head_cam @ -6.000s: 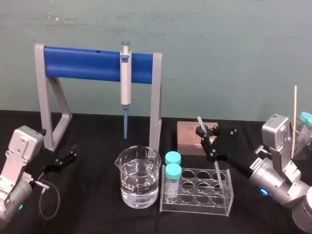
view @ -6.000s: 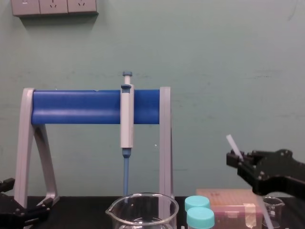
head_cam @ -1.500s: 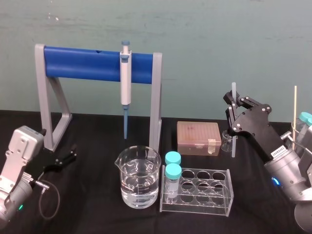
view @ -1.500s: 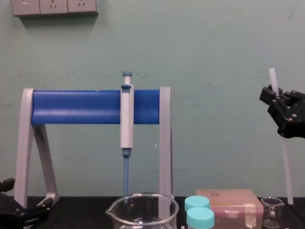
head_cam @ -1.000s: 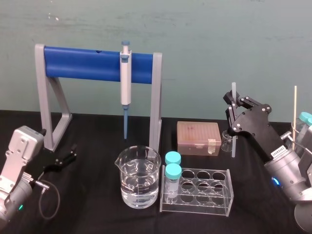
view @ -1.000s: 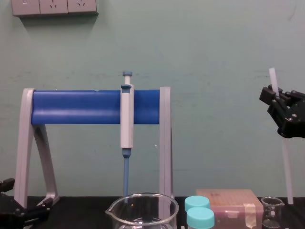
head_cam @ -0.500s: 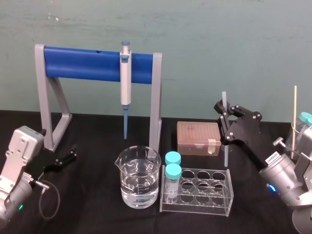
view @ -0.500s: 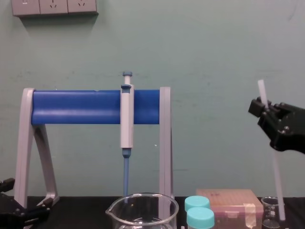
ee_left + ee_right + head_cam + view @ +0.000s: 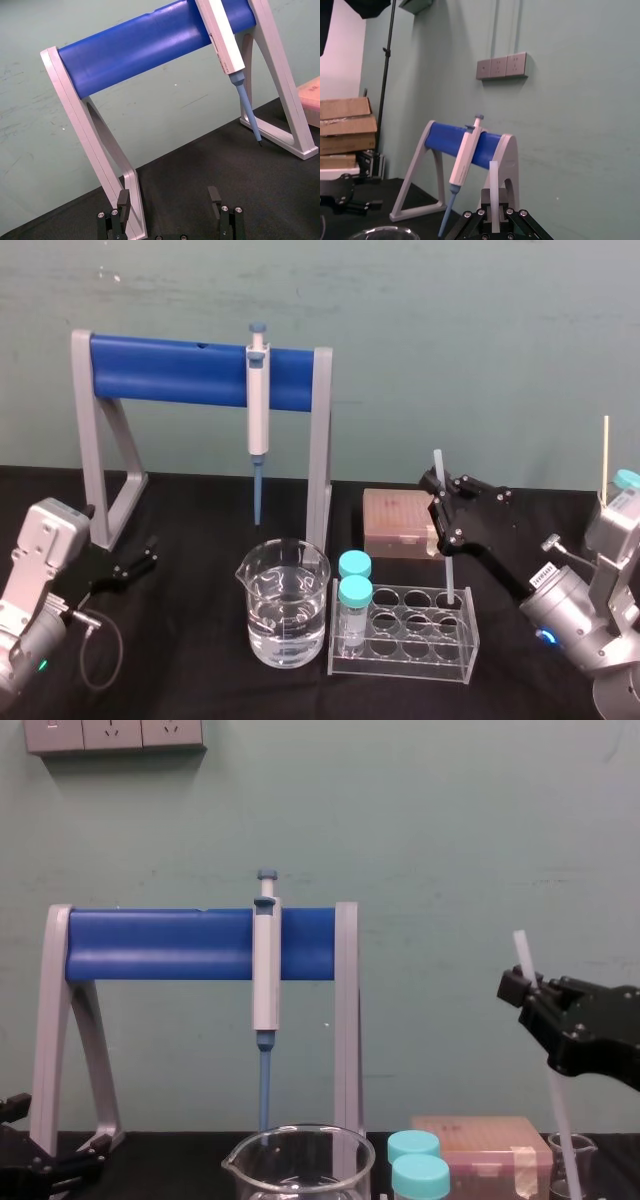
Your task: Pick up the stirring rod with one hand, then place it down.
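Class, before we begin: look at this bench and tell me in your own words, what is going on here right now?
The right gripper is shut on the stirring rod, gripping its upper part and holding it nearly upright, off the table. The rod's lower end is at the back right corner of the clear tube rack; whether it has entered a hole cannot be told. The left gripper rests open, idle, on the black table at the far left. The pipette hangs on its blue stand.

No legible text; white label (image 9: 545, 574) on the right arm (image 9: 572, 618) unreadable.
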You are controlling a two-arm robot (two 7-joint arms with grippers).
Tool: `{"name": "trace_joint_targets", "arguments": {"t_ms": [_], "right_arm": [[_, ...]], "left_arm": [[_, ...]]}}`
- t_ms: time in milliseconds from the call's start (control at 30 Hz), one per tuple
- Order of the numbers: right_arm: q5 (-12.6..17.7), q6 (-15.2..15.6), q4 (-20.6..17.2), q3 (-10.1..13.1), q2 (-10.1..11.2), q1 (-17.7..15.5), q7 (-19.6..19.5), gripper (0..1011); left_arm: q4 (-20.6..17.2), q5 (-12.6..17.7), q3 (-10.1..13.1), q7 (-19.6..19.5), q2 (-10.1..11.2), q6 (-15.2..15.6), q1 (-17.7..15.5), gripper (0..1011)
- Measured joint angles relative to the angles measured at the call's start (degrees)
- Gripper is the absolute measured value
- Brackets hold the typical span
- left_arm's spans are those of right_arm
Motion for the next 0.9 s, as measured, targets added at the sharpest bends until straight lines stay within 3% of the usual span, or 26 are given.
{"name": "trace_joint_targets", "arguments": {"t_ms": [267,900], "right_arm": [[0.10,1.70,2.36,-1.38,0.58,1.19,0.55,73],[-0.21,0.54,9.41,-4.02,0.76,4.30,3.42,73]], "left_arm": [[0.00,0.00,0.00,0.00,0.00,0.00,0.00,1001],[0.00,0.00,0.00,0.00,0.00,0.00,0.00,1000]]}}
